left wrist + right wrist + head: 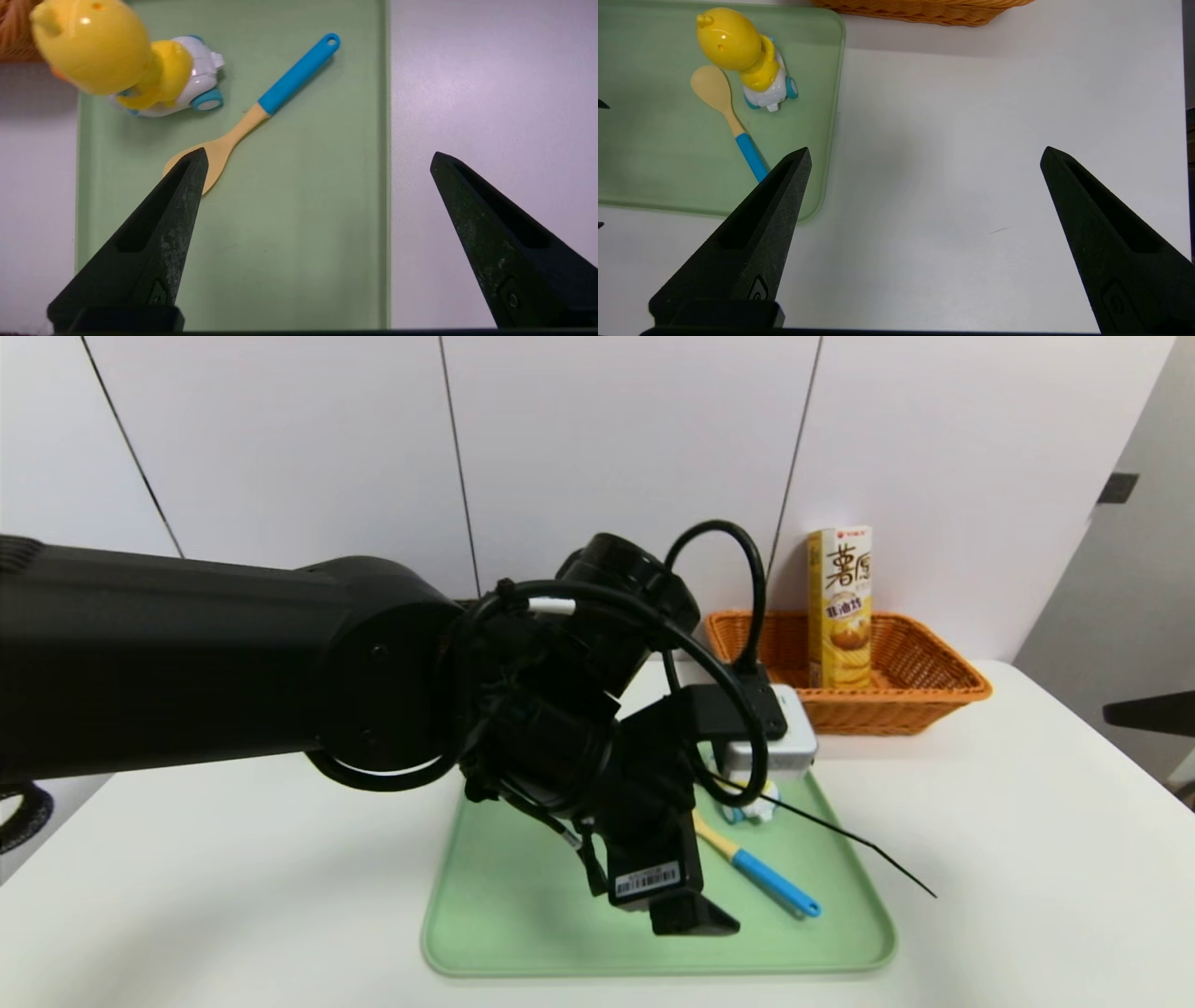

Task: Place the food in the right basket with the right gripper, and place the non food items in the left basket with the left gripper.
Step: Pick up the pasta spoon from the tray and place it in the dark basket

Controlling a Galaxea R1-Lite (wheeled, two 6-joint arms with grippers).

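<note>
white table (1027, 859), green tray (523, 915), white wall panels (616, 439)

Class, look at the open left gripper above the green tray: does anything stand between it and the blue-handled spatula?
Nothing visible does. The left gripper hangs open above the tray, and the spatula lies bare there, with the duck toy beside it, apart from it.

Before me lies a pale green tray (523, 933) with rounded corners and a low raised rim, set flat on a white desk (1027, 859). Behind the desk stands a white panelled wall (616, 439) with dark vertical seams, unmarked where I can see it.
</note>
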